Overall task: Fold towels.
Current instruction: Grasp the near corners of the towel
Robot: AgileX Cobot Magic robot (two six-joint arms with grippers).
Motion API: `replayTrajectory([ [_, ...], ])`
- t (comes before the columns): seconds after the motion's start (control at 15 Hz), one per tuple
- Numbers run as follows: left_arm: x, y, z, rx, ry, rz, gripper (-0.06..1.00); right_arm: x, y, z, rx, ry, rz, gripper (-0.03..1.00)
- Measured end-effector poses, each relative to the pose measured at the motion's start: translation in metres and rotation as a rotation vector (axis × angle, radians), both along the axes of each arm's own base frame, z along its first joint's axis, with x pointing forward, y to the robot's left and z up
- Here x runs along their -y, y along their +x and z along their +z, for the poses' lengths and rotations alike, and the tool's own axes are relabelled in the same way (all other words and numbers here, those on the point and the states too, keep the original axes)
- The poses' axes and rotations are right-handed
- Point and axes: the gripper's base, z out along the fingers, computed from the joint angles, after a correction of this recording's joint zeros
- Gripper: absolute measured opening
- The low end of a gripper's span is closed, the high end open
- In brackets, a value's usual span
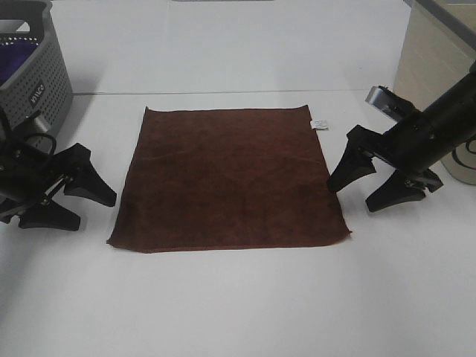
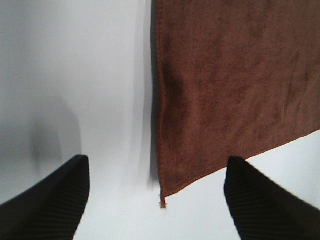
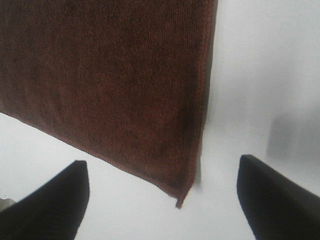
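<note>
White worktop (image 1: 238, 305), bare along the near edge. Brown towel (image 1: 227, 178) comes next: spread flat in a single layer, roughly square, centred between the two arms. Its near hem is slightly wavy, with a few shallow creases across the cloth. Left pincer (image 1: 93, 210) sits just beside the towel's near left corner, apart from it, released with nothing between the fingers. Left wrist view: that corner lies on the worktop in the gap ahead of the two black ribbed fingers (image 2: 55, 205), a short thread sticking out at its tip. Right pincer (image 1: 350, 196) sits just beside the right hem, toward the near right corner, likewise released and gripping nothing. Its tips are held clear of the worktop. Right wrist view: near right corner lies flat, between and ahead of the spread fingers, stitched hem plain to see. Farther back, a small white tag (image 1: 320, 123) at the towel's far right corner. Far left, a grey perforated basket (image 1: 41, 89), cut by the frame, with something purple (image 1: 18, 53) inside. Far right, a beige block (image 1: 431, 52) behind the right arm, partly out of frame.
</note>
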Motion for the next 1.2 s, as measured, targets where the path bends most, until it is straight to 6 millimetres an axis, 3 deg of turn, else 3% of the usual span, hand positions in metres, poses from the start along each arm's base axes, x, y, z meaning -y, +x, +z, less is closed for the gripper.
replayTrajectory([
  [0.6,0.043,0.014,-0.017,0.039,-0.01,-0.049,0.71,-0.007,0.009,-0.026,0.003,0.101,-0.05,0.77],
  [0.8,0.067,0.022,-0.022,0.034,-0.056,-0.084,0.7,-0.014,0.011,-0.034,-0.016,0.192,-0.067,0.76],
  [1.07,0.072,0.021,-0.024,0.031,-0.052,-0.095,0.59,-0.021,0.011,-0.04,-0.035,0.235,-0.075,0.73],
  [1.2,0.072,0.021,-0.025,0.031,-0.051,-0.093,0.58,-0.04,0.008,-0.042,-0.033,0.226,-0.032,0.72],
])
